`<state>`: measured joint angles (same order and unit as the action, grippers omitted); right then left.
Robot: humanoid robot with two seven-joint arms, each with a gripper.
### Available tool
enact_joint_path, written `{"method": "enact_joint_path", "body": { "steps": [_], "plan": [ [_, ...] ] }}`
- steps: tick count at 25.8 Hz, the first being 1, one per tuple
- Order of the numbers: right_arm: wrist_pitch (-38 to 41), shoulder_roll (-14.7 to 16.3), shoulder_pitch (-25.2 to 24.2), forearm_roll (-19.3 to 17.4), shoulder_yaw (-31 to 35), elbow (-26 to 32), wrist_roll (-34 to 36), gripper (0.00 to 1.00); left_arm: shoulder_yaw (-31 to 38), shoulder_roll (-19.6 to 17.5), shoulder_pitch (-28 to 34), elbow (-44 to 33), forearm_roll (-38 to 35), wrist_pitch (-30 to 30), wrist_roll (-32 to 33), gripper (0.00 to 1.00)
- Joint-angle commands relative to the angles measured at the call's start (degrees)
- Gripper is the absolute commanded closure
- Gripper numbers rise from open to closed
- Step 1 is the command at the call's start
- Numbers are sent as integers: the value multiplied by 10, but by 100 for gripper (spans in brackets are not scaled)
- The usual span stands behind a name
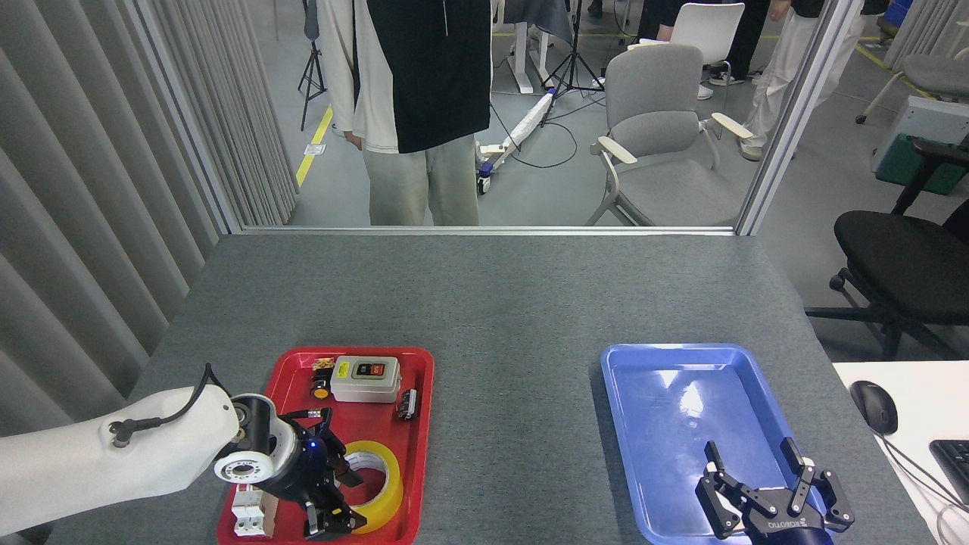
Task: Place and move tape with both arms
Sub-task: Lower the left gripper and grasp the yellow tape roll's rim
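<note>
Curtain wall of grey slats on the far left, then the grey table [484,303]. Left arm comes in low from the near left. Left gripper [333,496] sits at the near-left side of the tape [378,484], inside the red tray [420,424]. One black finger reaches into the roll's hollow, others lie outside its near-left rim; looks like a pinch across the roll's wall, but whether the fingers have closed on it I cannot tell. Judged aim: a hold for lifting it out.

Tape lies flat in the near part of the red tray: wide translucent yellow ring, white printed core. Grey switch box [366,378] sits at the tray's far end, a white block [248,511] at its near-left corner.

Right of that, bare table, then the blue tray [628,409], nothing in it. Right gripper [768,492] hovers over its near end, fingers spread wide, holding nothing. Likely waiting to receive the roll.
</note>
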<state>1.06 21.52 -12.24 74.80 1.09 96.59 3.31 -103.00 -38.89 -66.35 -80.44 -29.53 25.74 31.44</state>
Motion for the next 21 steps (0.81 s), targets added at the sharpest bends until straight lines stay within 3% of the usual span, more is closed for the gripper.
{"method": "enact_joint_path", "body": {
  "steps": [1,4,12,21],
  "plan": [
    [-1,0,-1,0,-1,0,0,0,1,7,4,-4,0,-25,-1,35],
    [-3,0,-1,1,-2,-1,1,0,6,17,21,-1,1,-55,0,47],
    [-4,1,2,0,-1,-2,1,0,49,23,50,5,1,-90,45,62],
    [-3,4,5,-6,-1,-27,2,0,47,50,62,32,0,-91,48,61]
  ]
}}
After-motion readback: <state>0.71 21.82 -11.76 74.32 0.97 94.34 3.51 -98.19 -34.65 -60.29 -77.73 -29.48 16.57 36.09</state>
